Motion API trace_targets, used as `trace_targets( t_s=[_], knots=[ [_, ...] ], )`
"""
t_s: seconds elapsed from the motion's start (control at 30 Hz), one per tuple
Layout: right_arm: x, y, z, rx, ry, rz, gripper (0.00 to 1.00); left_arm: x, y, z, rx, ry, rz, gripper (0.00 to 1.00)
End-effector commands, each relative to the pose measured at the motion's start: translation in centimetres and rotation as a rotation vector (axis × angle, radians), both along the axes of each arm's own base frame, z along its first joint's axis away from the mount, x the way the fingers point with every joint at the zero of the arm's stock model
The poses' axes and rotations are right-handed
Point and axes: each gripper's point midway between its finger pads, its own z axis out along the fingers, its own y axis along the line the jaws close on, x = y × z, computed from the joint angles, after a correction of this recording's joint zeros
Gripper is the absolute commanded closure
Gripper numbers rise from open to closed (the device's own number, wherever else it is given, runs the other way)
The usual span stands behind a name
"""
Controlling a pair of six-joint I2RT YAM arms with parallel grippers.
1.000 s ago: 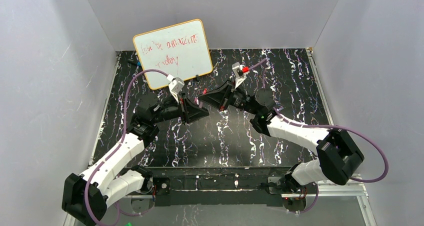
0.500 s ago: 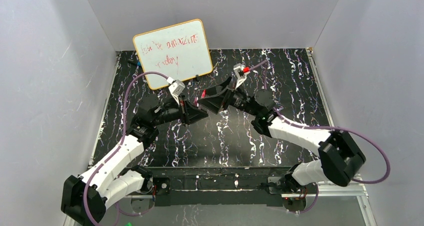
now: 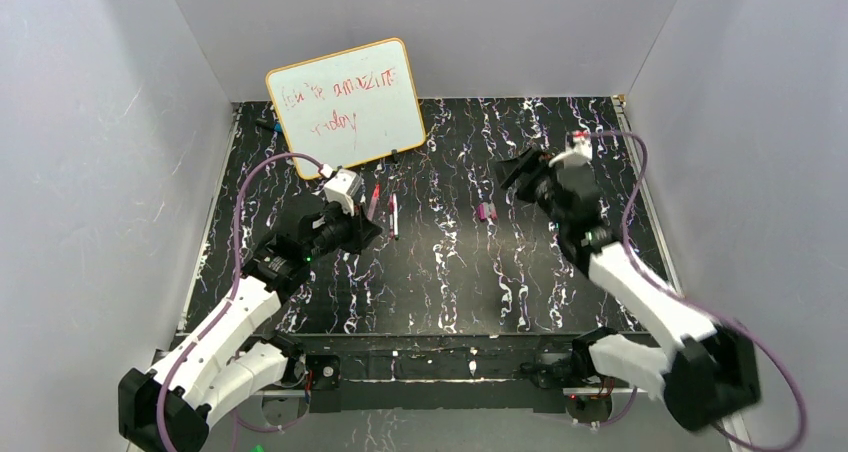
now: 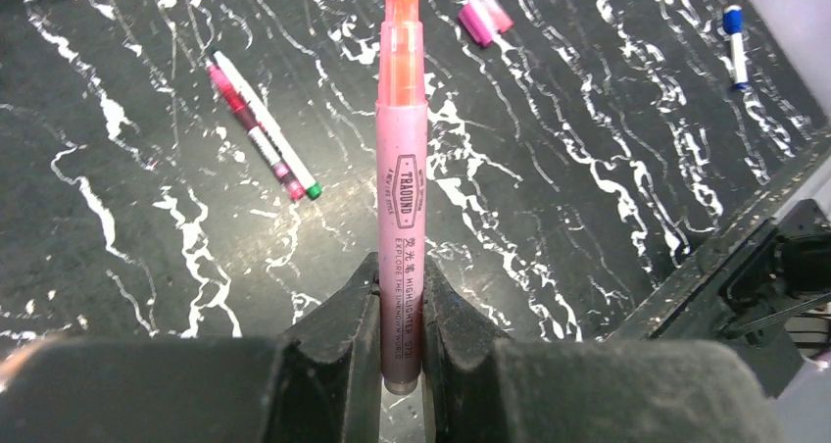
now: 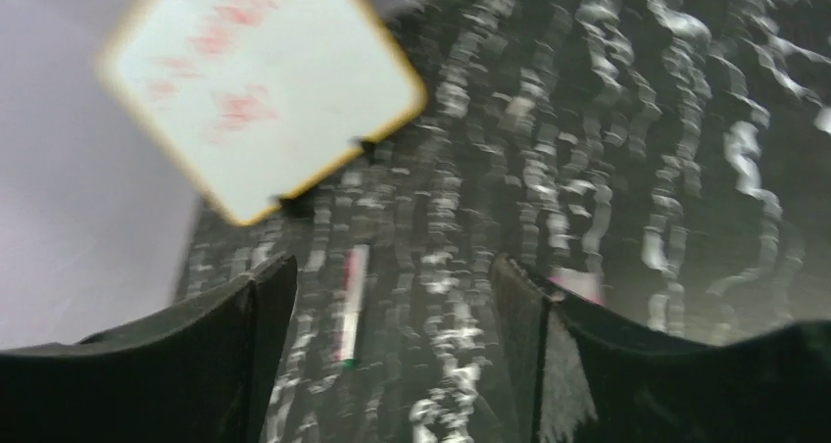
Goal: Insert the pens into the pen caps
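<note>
My left gripper (image 4: 402, 276) is shut on the lower end of a pink-red pen (image 4: 403, 169), which sticks straight out from the jaws; its far section is clear orange. From above, that left gripper (image 3: 362, 224) holds the pen (image 3: 374, 202) left of centre. A thin white pen and a magenta one lie on the table beside it, also visible from above. One magenta and one pink pen cap (image 3: 486, 211) lie side by side mid-table, the same caps (image 4: 485, 17) beyond the held pen. My right gripper (image 3: 512, 172) hangs open and empty right of the caps; its wrist view is blurred, right gripper (image 5: 392, 276).
A whiteboard (image 3: 346, 105) with red writing leans at the back left. A dark blue-tipped marker (image 4: 735, 46) lies near the table's edge. Grey walls close in on three sides of the black marbled table (image 3: 500, 282).
The two grippers were together at mid-table; the right one has opened and swung back to the right. The left arm has pulled left, keeping the pink-red pen.
</note>
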Motion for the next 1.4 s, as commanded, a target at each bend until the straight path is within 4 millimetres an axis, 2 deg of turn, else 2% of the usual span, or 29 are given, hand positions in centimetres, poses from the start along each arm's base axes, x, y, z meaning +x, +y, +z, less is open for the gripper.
trace_targets(
  t_s=[0.0,0.07,0.1,0.17,0.2,0.27,0.5,0.67,0.93,1.37],
  knots=[
    [2.2,-3.2,-12.2,-0.147,0.524,0.066,0.27,0.5,1.9,1.1,0.067,-0.046,0.068,1.0],
    [3.6,-3.3,-14.4,-0.224,0.623,0.112,0.33,0.3,2.1,0.9,0.073,-0.039,0.068,1.0],
    [4.2,-3.2,-15.5,-0.271,0.667,0.144,0.4,0.2,2.1,0.8,0.077,-0.035,0.066,1.0],
    [5.7,-2.7,-15.9,-0.322,0.689,0.194,0.53,0.1,2.0,0.8,0.071,-0.034,0.06,1.0],
    [5.9,-2.5,-16.6,-0.357,0.707,0.223,0.56,0.0,1.8,0.8,0.066,-0.03,0.049,1.0],
    [6.7,-2.5,-16.9,-0.443,0.704,0.222,0.59,-0.1,1.7,0.7,0.062,-0.025,0.039,1.0],
    [7.9,-1.5,-17.1,-0.764,0.687,0.205,0.57,-0.3,1.2,0.7,0.053,-0.011,0.012,1.0],
    [8.0,-2.3,-17.9,-0.89,0.721,0.172,0.57,-0.3,1.4,0.8,0.052,-0.011,0.02,1.0],
    [7.9,-2.8,-18.3,-0.916,0.732,0.163,0.56,-0.3,1.4,0.5,0.06,-0.001,0.022,1.0],
    [7.5,-1.5,-20.2,-0.886,0.763,0.244,0.57,-0.3,1.5,0.3,0.069,0.007,0.026,1.0]
  ],
)
